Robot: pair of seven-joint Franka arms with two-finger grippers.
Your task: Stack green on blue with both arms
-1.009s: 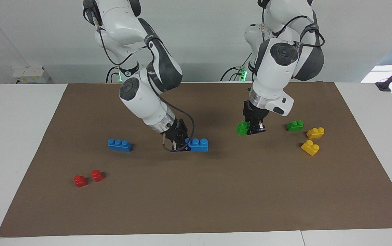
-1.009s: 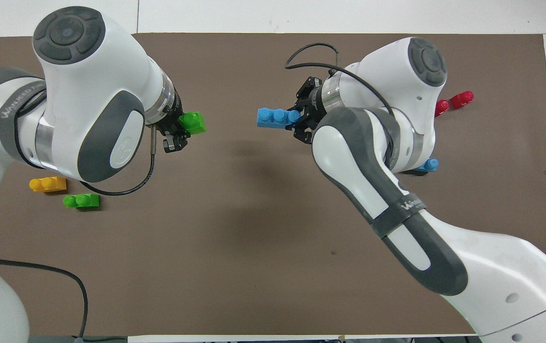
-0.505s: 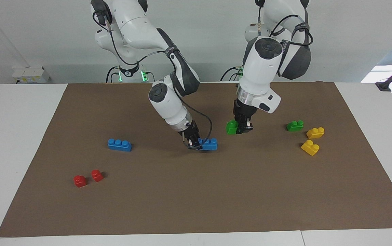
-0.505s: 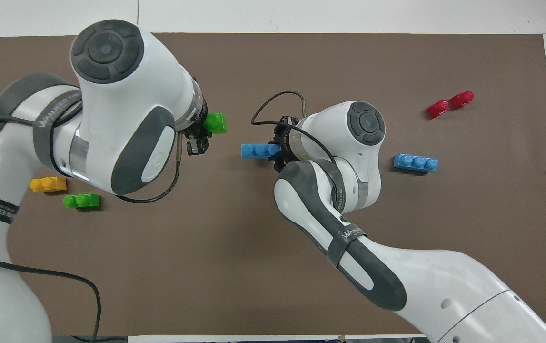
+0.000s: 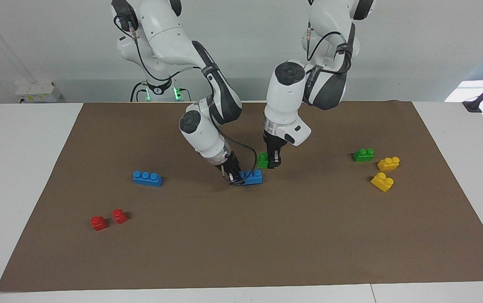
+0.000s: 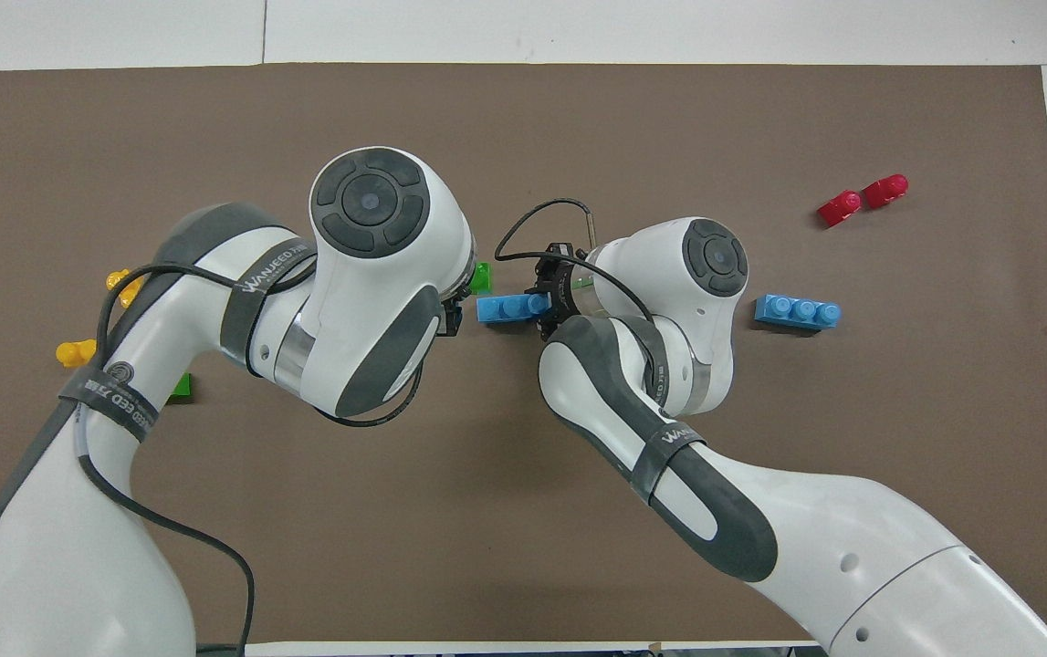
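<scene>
I have the green brick (image 5: 262,160) pinched in the left gripper (image 5: 271,163), hanging in the air well above the blue brick (image 5: 253,176), at the end of it that points toward the left arm's end of the table. The right gripper (image 5: 236,176) is clamped on the other end of that blue brick, so two of its studs are bare. In the overhead view only a sliver of the green brick (image 6: 481,276) shows past the left arm's wrist, close to the blue brick (image 6: 507,307). I cannot tell whether the blue brick rests on the brown mat (image 5: 266,235) or is lifted a little off it.

I judge both bricks to be light, hard plastic: stiff, smooth, a bit slippery, and not fragile. A grip across the flat side walls suits them, leaving the studs on the blue one and the underside of the green one free. The press-fit will probably need a firm downward push, and a brick held at one end may tilt under it.

Taking the blue brick as my landmark: a second blue brick (image 5: 147,178) lies on the mat well toward the right arm's end, and two red bricks (image 5: 108,219) are farther from the robots in that direction. Toward the left arm's end lie another green brick (image 5: 363,155) and two yellow bricks (image 5: 385,172).
</scene>
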